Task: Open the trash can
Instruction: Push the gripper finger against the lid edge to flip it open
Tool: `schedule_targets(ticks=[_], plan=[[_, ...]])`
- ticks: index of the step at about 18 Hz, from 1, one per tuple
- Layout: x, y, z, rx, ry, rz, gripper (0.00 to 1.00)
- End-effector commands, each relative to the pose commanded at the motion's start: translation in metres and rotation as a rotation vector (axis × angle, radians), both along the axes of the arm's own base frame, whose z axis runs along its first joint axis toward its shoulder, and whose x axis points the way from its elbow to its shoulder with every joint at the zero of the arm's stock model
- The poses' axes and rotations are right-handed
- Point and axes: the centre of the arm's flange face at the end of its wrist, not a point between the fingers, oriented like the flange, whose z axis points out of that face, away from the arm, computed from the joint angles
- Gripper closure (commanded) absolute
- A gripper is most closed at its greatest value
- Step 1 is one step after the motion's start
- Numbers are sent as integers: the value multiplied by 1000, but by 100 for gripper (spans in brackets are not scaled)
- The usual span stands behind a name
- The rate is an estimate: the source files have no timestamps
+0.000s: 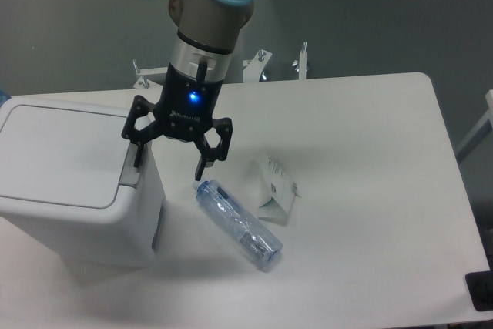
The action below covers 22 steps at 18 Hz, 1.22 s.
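Gripper [169,162]: black, two-fingered, with a blue light glowing on its body; the fingers are spread wide apart and hold nothing.
Gripper position: it hangs over the right edge of the trash can, the left finger [139,153] down at the grey tab, the right finger [202,167] out over the table just above the bottle's cap end. Whether the left finger actually touches the tab I cannot tell from here.
Arm [209,7]: grey with light-blue joints, coming down from the top of the view to the gripper.
Trash can [73,182]: big white boxy bin on the left side of the table, partly cut off by the left edge of the view.
Lid [58,156]: flat, white, lying closed.
Tab [132,166]: grey rectangle on the lid's right side.
Bottle [236,223]: clear plastic, lying on its side just right of the bin, slanting toward the lower right.
Wrapper [276,189]: small crumpled white packet, touching or just beside the bottle's upper side.
Table [370,190]: white, with rounded corners.
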Motion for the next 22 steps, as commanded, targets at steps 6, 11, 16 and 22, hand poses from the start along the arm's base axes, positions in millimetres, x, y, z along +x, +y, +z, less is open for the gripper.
schedule_targets(ticks=[6,11,16,22], plan=[[-1,1,-2,-2,-2,0,0],[0,2,-7,-9,-8,-3,0],[1,3,-6,-8,-7,-5,0],[-6,7,14,22,25,-6,0]])
